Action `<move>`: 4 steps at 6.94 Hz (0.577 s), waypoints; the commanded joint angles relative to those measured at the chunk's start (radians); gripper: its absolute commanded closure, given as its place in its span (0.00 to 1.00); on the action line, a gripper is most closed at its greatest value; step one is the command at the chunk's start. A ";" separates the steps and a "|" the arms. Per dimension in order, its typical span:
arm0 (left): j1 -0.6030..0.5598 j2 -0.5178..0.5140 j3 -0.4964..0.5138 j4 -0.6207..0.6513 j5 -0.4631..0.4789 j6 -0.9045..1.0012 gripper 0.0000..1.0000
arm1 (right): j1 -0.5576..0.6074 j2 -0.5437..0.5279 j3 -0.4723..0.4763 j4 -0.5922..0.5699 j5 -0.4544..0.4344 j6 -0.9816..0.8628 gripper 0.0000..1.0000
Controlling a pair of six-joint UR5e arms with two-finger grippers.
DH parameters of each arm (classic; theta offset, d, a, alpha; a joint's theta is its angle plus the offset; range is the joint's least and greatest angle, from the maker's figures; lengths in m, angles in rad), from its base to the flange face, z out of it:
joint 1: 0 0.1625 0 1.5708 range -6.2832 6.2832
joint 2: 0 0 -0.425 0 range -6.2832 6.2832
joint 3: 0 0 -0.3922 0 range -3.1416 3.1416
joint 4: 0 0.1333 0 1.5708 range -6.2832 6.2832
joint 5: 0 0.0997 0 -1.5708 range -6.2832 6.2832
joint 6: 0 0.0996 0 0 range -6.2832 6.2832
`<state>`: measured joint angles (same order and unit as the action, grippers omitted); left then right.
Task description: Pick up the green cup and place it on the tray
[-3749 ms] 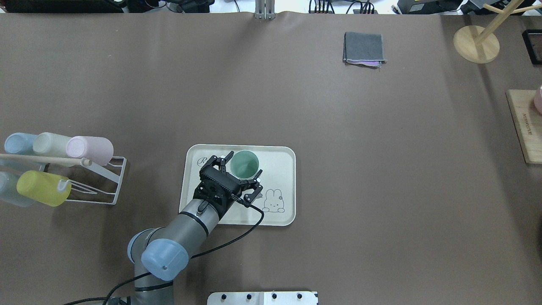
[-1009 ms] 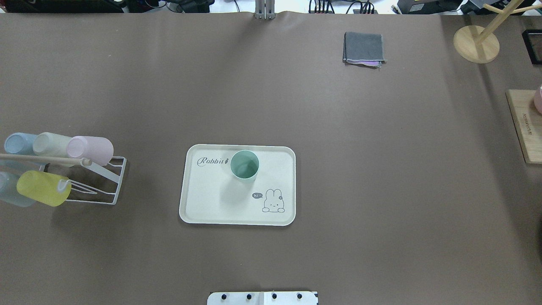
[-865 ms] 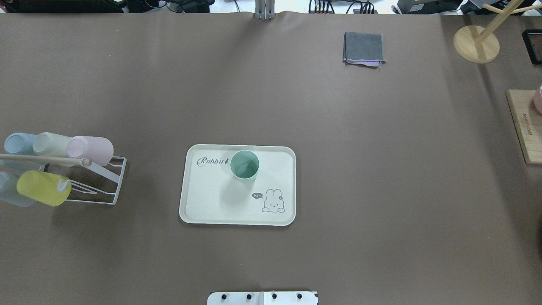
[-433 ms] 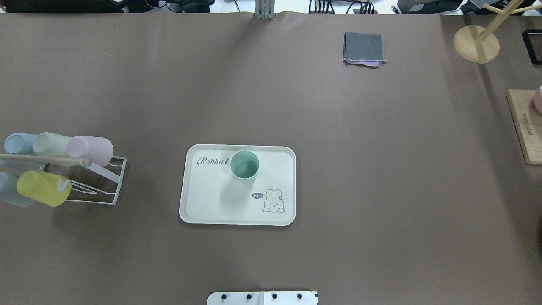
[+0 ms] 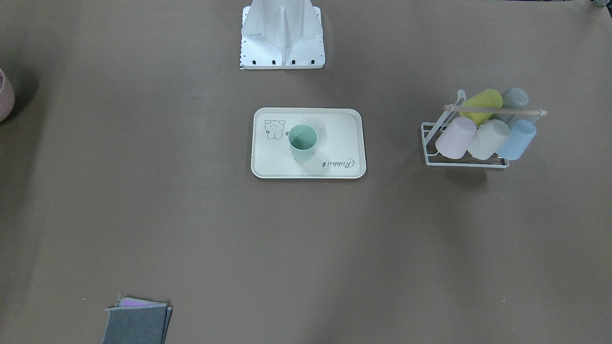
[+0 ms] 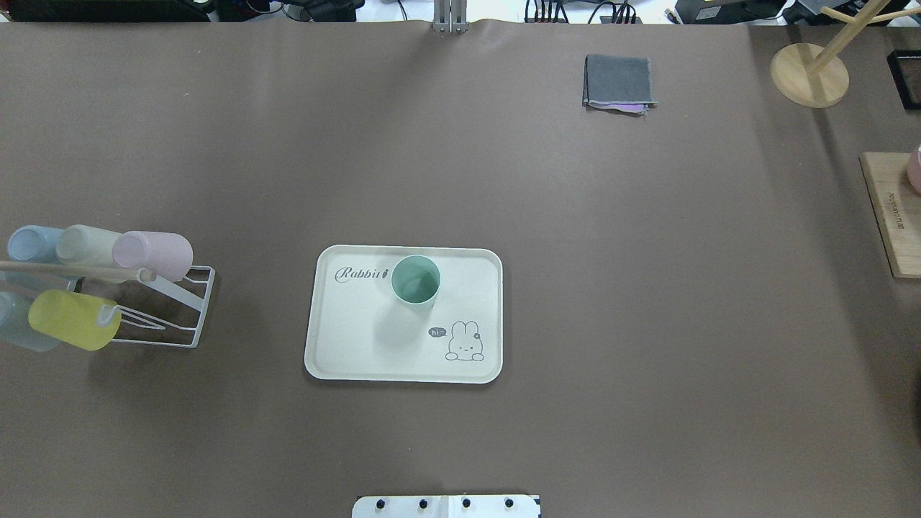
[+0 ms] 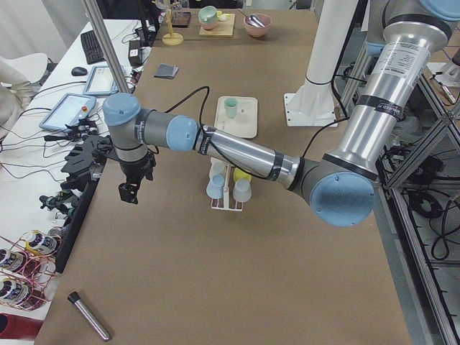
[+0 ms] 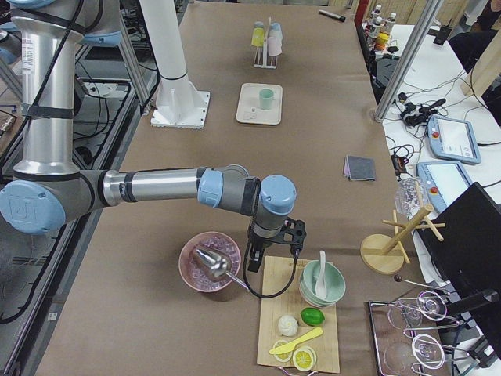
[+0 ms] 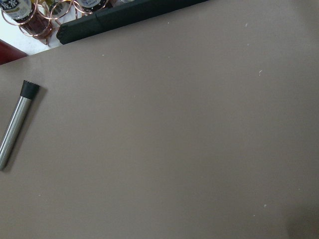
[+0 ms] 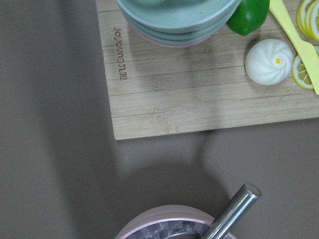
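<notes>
- The green cup (image 6: pixel 415 280) stands upright on the tray (image 6: pixel 360 345), just beside the tray's "Rabbit" script.
- A wire rack (image 6: pixel 188 316) sits well off the tray on my left side. A folded grey cloth (image 6: pixel 619 80) lies far beyond the tray.
- Both arms reach well away from the tray. My left gripper (image 7: pixel 129 192) points down past the rack, and my right gripper (image 8: pixel 272 252) hangs by a pink bowl (image 8: pixel 210 262). Both grippers are open.
- There is one green cup, one tray and five cups on the rack.
</notes>
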<state>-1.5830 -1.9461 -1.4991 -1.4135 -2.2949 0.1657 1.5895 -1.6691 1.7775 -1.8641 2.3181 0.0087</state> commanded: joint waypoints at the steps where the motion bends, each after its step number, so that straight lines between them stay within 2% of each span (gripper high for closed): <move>1: -0.040 0.036 0.072 -0.002 -0.065 0.060 0.03 | 0.000 -0.001 -0.003 -0.001 0.000 0.004 0.00; 3: -0.045 0.111 0.063 -0.057 -0.072 0.081 0.03 | 0.001 -0.001 -0.004 -0.001 0.001 0.002 0.00; 4: -0.046 0.152 0.025 -0.061 -0.075 0.080 0.03 | 0.000 -0.001 -0.004 -0.001 0.001 0.004 0.00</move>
<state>-1.6265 -1.8422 -1.4435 -1.4577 -2.3643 0.2435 1.5902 -1.6704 1.7739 -1.8652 2.3188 0.0116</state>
